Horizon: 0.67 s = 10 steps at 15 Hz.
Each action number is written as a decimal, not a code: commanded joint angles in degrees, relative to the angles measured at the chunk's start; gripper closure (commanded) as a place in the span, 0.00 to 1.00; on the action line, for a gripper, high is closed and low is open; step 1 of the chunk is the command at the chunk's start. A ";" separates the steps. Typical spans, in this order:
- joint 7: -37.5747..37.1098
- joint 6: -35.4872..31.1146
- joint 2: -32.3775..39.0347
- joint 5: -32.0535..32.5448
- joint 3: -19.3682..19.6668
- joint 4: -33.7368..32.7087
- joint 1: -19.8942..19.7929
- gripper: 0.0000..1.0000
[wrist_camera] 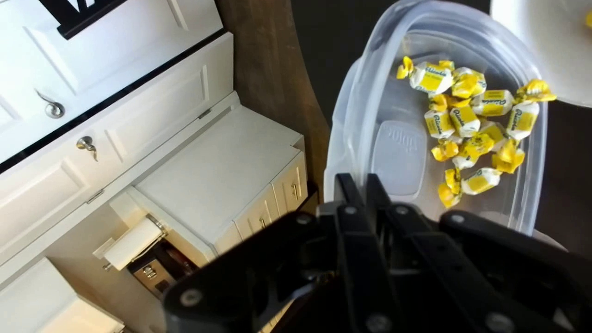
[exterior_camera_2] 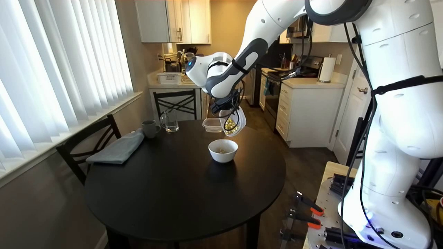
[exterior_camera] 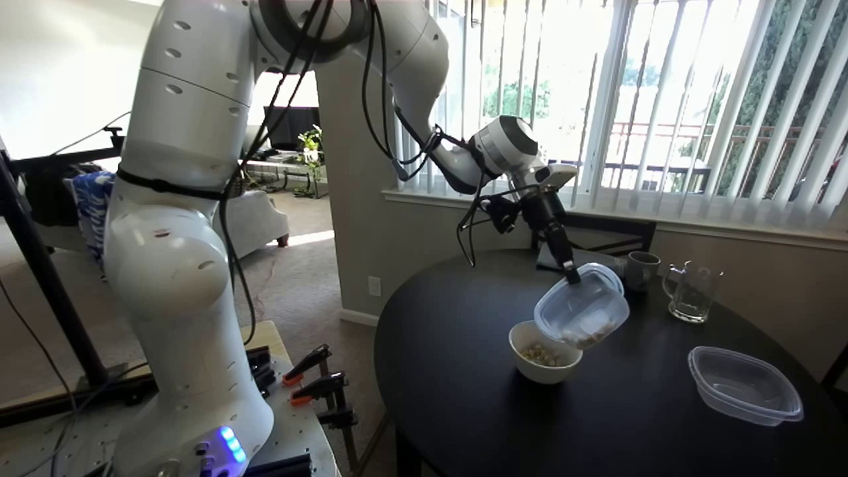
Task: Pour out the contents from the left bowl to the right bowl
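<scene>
The left bowl, a translucent bluish container [exterior_camera: 586, 308], is held in the air and steeply tilted; it also shows in an exterior view [exterior_camera_2: 242, 117] and the wrist view [wrist_camera: 400, 157]. My gripper [wrist_camera: 362, 187] is shut on its rim; its fingertips show in an exterior view [exterior_camera: 571, 273]. The contents, yellow-and-white wrapped candies [wrist_camera: 467, 125], lie gathered at the tilted bowl's lower side. The right bowl, opaque white [exterior_camera: 543, 372], stands upright on the table just below the held bowl's low edge, also in an exterior view [exterior_camera_2: 223, 157]. Several yellowish pieces [exterior_camera: 540, 355] lie inside it.
The round dark table [exterior_camera: 450, 331] carries a clear tub [exterior_camera: 748, 387], a grey mug [exterior_camera: 641, 270], a glass mug [exterior_camera: 692, 291] and a folded cloth [exterior_camera_2: 117, 149]. A dark chair [exterior_camera_2: 104, 135] stands at the window side.
</scene>
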State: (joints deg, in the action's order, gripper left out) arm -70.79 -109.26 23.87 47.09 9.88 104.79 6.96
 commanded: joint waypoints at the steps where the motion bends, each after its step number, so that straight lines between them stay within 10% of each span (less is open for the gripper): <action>1: -3.50 2.77 -0.04 3.37 -1.45 -0.80 -0.23 0.98; 10: -5.60 5.60 0.23 6.57 -3.25 -1.28 -0.64 0.98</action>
State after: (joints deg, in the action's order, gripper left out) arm -74.91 -105.37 23.87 51.70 7.82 104.11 6.95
